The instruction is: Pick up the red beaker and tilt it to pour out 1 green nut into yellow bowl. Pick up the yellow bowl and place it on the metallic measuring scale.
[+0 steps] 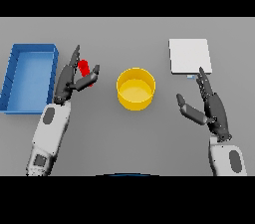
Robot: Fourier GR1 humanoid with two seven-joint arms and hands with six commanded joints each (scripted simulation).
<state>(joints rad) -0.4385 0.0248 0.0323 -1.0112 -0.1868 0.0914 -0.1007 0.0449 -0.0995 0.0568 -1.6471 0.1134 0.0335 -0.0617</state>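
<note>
One red beaker [85, 68] left of the yellow bowl [135, 88], left hand [74, 79] closing loosely around it, not clamped yet; grip firm before tilting; right hand [211, 106] open right of bowl, below the scale [189, 56].

Grey table [124, 143]. Blue tray [15, 76] at left edge of frame. Red beaker [86, 70] just right of tray, sitting between the straight fingers and thumb of the left hand [72, 79]; contact cannot be judged. Yellow bowl [135, 89] at centre, upright. Metallic scale [189, 56] upper right. Right hand [211, 107] lower right, fingers extended toward the scale, holding nothing.
</note>
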